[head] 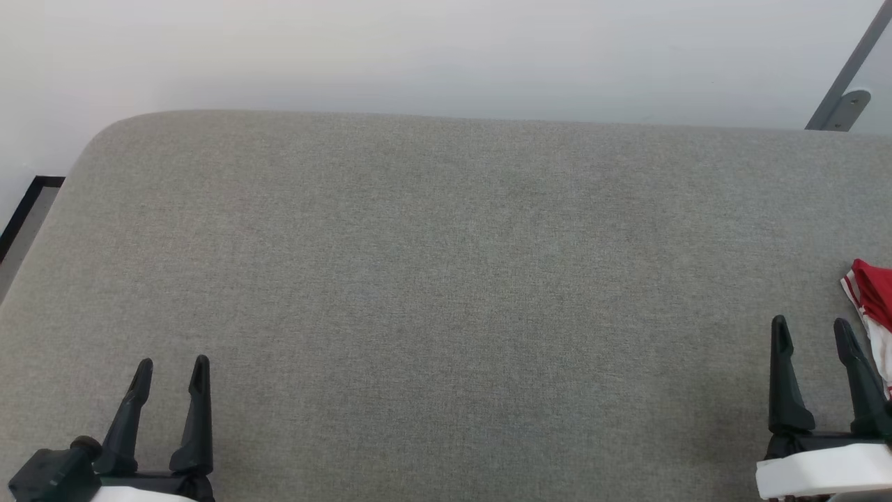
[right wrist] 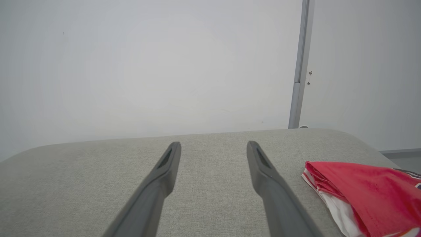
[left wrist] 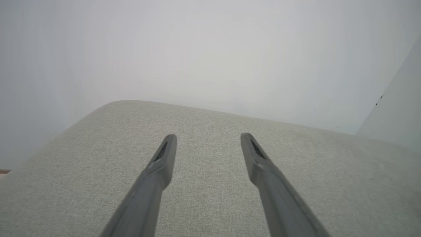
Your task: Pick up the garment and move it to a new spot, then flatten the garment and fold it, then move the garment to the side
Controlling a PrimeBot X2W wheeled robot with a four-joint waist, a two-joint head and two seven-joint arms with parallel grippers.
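Left hand (head: 173, 362) and right hand (head: 810, 323): fingers apart, empty, at worktop (head: 446, 279) near edge. Shirt (right wrist: 365, 194), folded, at right edge.

Premises: a plain indoor test room of the laboratory kind; its exact use cannot be told.

Grounds:
- The work surface is a wide pad (head: 446, 279) covered in grey woven fabric, with rounded corners, set against a plain white wall (head: 418, 49).
- Behind the pad's far right corner, a grey metal post (right wrist: 297, 65) with a bracket (head: 847, 104) borders a pale partition panel (right wrist: 361, 65).
- Off the far left corner, a black strip (head: 21, 209) edges grey floor.
- A robot's left gripper (head: 173, 362) and right gripper (head: 810, 323) stand over the pad's near edge.
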